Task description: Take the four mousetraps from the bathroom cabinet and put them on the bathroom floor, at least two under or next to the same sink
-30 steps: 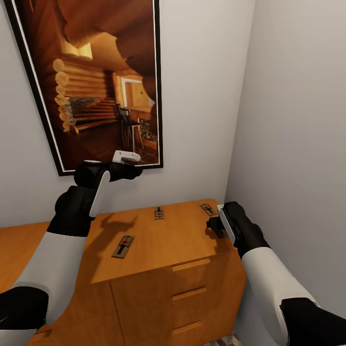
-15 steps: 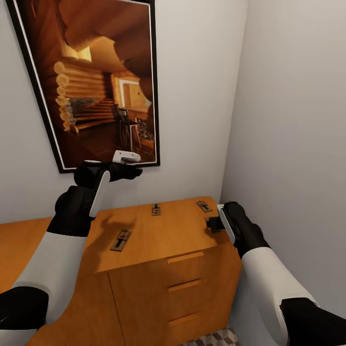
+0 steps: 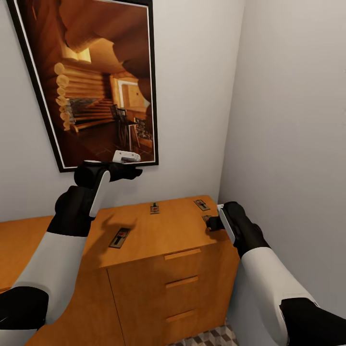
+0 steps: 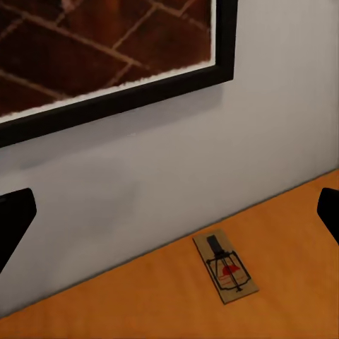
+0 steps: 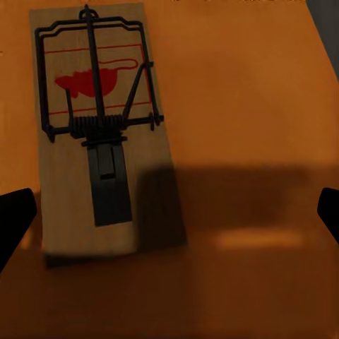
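Mousetraps (image 3: 120,237), three counted flat on cabinet top (image 3: 158,235), awaiting pickup. Right gripper (image 3: 213,224) low at cabinet's right edge, jaws spread, empty, over fourth trap (image 5: 102,134). Left gripper (image 3: 126,166) raised above cabinet, open, empty.

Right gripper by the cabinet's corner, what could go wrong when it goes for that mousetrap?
1. The mousetrap lies flat on the cabinet top, so the open right gripper may scrape or push it rather than pinch it.
2. It sits close to the cabinet's edge beside the wall; a nudge could tip it off there.
3. The arm works tight against that wall, so a collision seems possible.
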Controlling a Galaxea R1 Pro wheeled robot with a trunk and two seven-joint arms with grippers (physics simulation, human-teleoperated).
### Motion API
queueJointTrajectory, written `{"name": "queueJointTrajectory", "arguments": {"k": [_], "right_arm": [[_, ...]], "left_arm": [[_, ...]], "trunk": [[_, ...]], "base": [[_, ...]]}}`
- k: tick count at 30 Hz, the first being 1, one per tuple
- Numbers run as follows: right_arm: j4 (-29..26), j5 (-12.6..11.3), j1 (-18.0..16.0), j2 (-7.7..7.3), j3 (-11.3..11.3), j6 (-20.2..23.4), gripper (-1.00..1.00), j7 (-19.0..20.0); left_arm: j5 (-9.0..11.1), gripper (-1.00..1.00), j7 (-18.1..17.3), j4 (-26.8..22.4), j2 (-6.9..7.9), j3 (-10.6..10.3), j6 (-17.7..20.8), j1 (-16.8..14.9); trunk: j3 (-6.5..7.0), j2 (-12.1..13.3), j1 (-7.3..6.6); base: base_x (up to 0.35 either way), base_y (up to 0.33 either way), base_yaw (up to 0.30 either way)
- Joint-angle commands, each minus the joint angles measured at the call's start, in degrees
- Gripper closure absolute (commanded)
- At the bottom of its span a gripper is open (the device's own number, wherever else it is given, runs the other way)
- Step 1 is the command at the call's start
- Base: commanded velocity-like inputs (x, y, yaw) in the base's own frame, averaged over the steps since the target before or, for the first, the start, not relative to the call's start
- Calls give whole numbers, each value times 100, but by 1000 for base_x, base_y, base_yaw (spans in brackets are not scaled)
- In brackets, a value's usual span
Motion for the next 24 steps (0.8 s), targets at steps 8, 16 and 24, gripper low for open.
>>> {"name": "queueJointTrajectory", "arguments": {"k": [8,16,24], "right_arm": [[-32,31,-6,24,0,27,-100,20],[-128,37,-4,30,7,27,-100,350],[-198,39,-4,4,24,27,-100,507]], "left_arm": [[33,-100,15,-4,6,-7,23,-5],[31,-100,15,-4,7,-7,23,-5],[30,-100,15,-4,3,-9,23,-5]], "trunk": [[-7,-4,0],[-7,-4,0],[-7,-4,0]], "base": [[-1,0,0],[0,0,0],[0,0,0]]}}
